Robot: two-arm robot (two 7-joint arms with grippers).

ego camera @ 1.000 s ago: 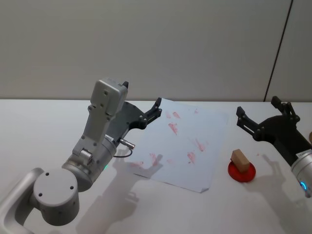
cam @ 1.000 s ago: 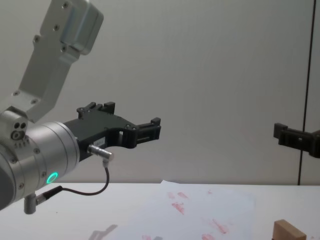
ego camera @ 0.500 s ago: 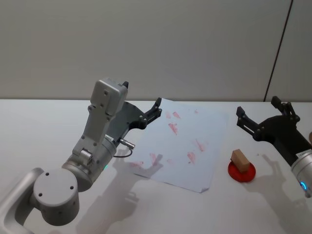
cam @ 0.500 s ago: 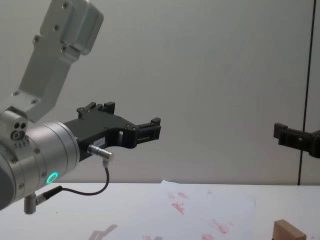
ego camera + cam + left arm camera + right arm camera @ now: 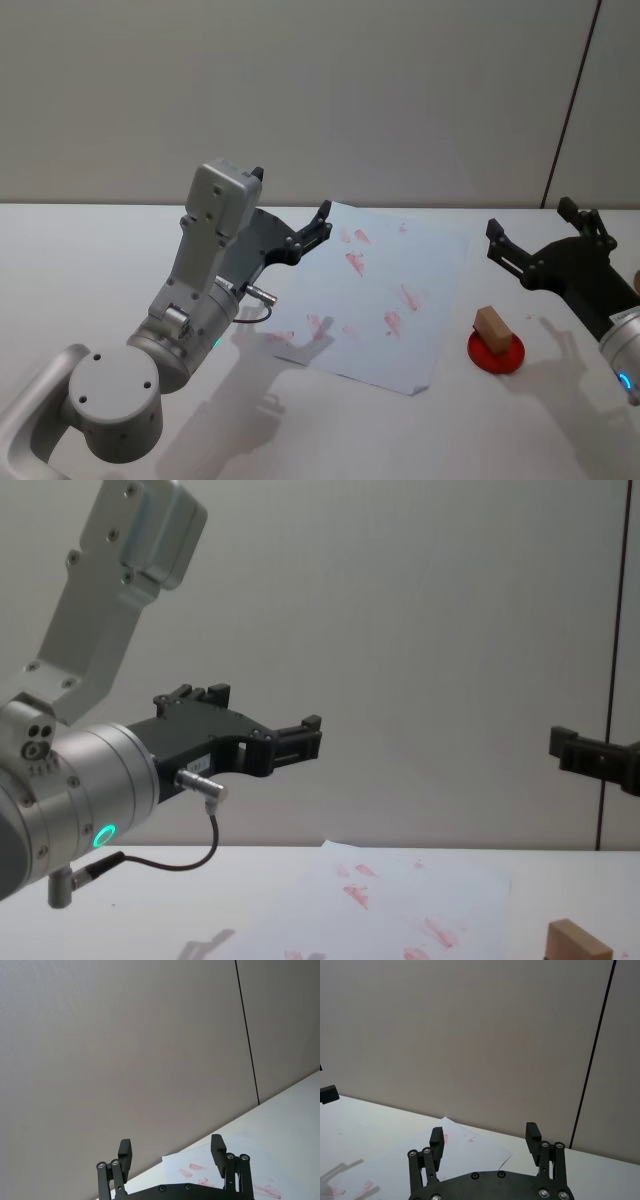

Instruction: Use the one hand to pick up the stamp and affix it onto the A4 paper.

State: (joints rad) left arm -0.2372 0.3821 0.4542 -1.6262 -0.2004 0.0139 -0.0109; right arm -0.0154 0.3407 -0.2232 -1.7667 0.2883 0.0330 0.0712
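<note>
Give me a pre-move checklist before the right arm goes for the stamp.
1. Right gripper fingers open: ok.
2. Stamp unobstructed, sitting on the red pad: ok.
3. Right gripper lined up over the stamp: not ok; it hangs raised, beyond the stamp.
4. A4 paper lying on the table with bare patches between its red marks: ok.
5. Left gripper out of the stamping area: cannot tell; it hangs open above the table near the paper's left edge.
</note>
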